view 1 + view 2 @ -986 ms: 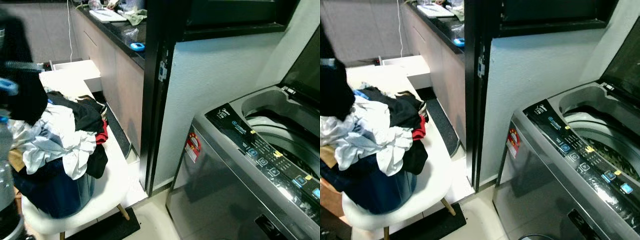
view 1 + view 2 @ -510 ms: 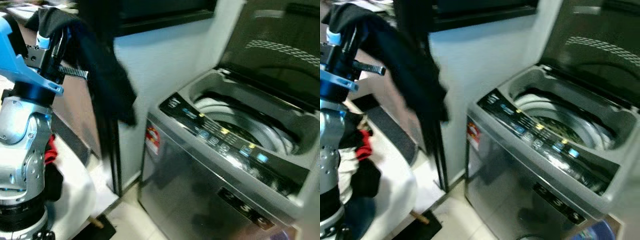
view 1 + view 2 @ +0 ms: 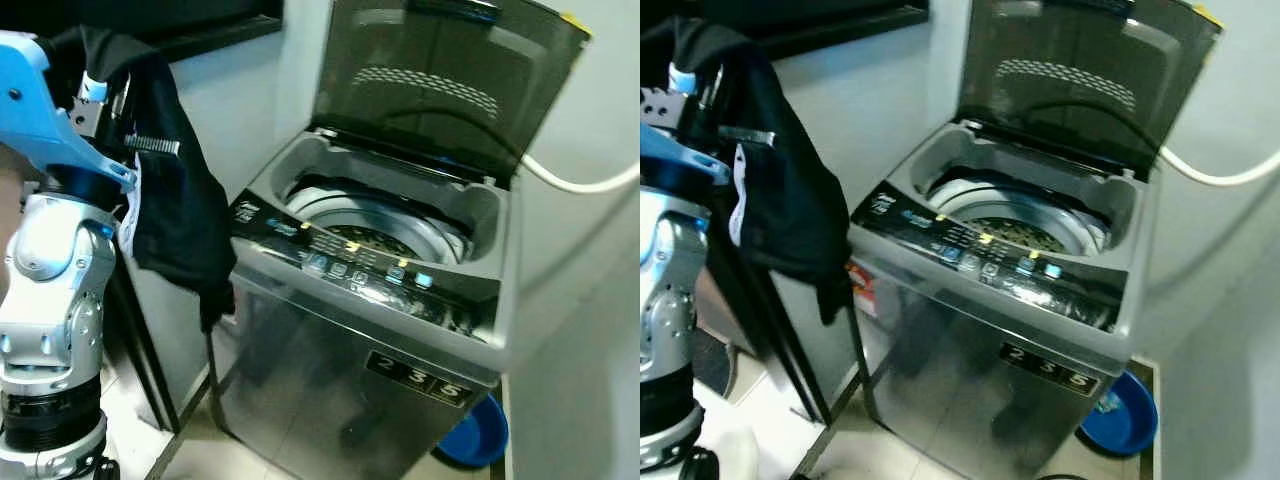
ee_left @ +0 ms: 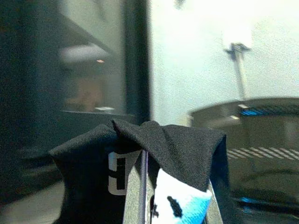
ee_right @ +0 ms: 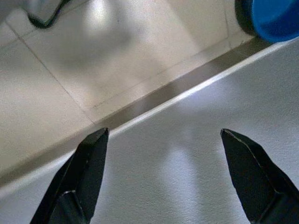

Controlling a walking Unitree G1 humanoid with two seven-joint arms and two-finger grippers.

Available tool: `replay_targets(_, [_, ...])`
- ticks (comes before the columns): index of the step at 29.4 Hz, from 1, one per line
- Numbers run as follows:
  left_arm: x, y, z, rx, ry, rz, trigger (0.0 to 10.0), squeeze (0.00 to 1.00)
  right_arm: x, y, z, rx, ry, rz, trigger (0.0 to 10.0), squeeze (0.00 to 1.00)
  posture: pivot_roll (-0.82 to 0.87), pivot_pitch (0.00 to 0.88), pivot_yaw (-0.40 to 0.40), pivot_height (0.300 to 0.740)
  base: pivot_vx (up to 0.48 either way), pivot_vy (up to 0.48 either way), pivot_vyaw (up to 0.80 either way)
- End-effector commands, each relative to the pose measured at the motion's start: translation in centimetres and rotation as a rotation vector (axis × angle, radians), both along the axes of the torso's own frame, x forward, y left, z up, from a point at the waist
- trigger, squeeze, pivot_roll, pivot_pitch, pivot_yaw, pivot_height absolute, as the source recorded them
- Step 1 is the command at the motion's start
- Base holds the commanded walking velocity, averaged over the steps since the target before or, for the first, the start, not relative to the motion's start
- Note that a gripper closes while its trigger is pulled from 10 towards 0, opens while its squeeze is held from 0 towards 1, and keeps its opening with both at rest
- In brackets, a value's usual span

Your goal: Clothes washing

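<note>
My left gripper (image 3: pixel 102 82) is raised at the upper left, shut on a black garment (image 3: pixel 178 210) that drapes over its fingers and hangs down beside the arm. In the left wrist view the black cloth (image 4: pixel 159 142) with a white label covers the fingers. The grey top-loading washing machine (image 3: pixel 340 390) stands to the right of the garment, its dark lid (image 3: pixel 440 85) raised and the drum (image 3: pixel 372 228) open to view. My right gripper (image 5: pixel 163 133) hangs open over the tiled floor beside a white wall, holding nothing.
A blue basin (image 3: pixel 482 432) sits on the floor at the washer's right foot. A white hose (image 3: pixel 580 184) runs along the wall behind the lid. A dark door frame (image 3: pixel 135 350) stands left of the washer. The control panel (image 3: pixel 360 272) lines the washer's front rim.
The camera has swung right: the chair with the laundry pile has left view and the washer is now centred. My left arm has come up with the black garment.
</note>
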State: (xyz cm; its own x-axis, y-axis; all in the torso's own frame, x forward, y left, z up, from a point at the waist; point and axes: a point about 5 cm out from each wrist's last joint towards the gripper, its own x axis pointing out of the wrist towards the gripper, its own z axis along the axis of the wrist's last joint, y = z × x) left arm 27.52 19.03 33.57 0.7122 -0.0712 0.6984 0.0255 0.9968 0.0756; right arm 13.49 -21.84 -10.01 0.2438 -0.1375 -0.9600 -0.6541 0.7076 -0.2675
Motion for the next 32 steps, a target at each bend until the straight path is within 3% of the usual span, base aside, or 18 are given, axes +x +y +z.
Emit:
replay_targets(1, [0.2, -0.7, -0.2, 0.007, 0.001, -0.019, 10.0, 0.00, -0.1, -0.6, 0.1, -0.009, -0.005, -0.044, 10.0, 0.00, 0.04, 0.000, -0.062, 0.740, 0.000, 0.000, -0.80])
replay_targets(6, [0.6, -1.9, -0.8, 0.015, 0.020, -0.042, 10.0, 0.00, -0.6, -0.6, -0.1, 0.112, -0.062, -0.494, 10.0, 0.00, 0.04, 0.000, -0.058, 0.740, 0.000, 0.000, -0.80])
replay_targets(7, [0.6, -1.9, -0.8, 0.015, 0.020, -0.042, 10.0, 0.00, -0.6, -0.6, -0.1, 0.112, -0.062, -0.494, 10.0, 0.00, 0.04, 0.000, -0.058, 0.740, 0.000, 0.000, -0.80])
replay_targets(9, [0.8, -2.0, -0.8, 0.017, 0.016, -0.040, 10.0, 0.00, -0.6, -0.4, -0.1, 0.144, -0.077, -0.616, 10.0, 0.00, 0.04, 0.000, -0.060, 0.740, 0.000, 0.000, -0.80])
replay_targets(14, [1.0, -2.0, -0.7, 0.016, 0.009, -0.039, 10.0, 0.00, -0.6, -0.3, -0.1, 0.160, -0.085, -0.661, 10.0, 0.00, 0.03, 0.000, -0.058, 0.740, 0.000, 0.000, -0.80])
replay_targets(23, [1.5, -1.5, -0.8, 0.036, 0.015, 0.005, 10.0, 0.00, 0.1, 0.1, 0.0, 0.178, -0.102, -0.624, 10.0, 0.00, 0.03, 0.000, -0.048, 0.740, 0.000, 0.000, -0.80])
replay_targets(27, [3.0, 1.7, -1.2, 0.015, 0.094, 0.206, 10.0, 0.00, 0.3, 0.4, 0.0, 0.196, -0.104, -0.619, 10.0, 0.00, 0.03, 0.000, -0.046, 0.740, 0.000, 0.000, -0.60])
replay_targets(32, [3.8, 4.4, -1.7, -0.019, 0.152, 0.373, 10.0, 0.00, 0.2, 0.6, 0.0, 0.208, -0.096, -0.618, 10.0, 0.00, 0.02, 0.000, -0.044, 0.740, 0.000, 0.000, 0.00])
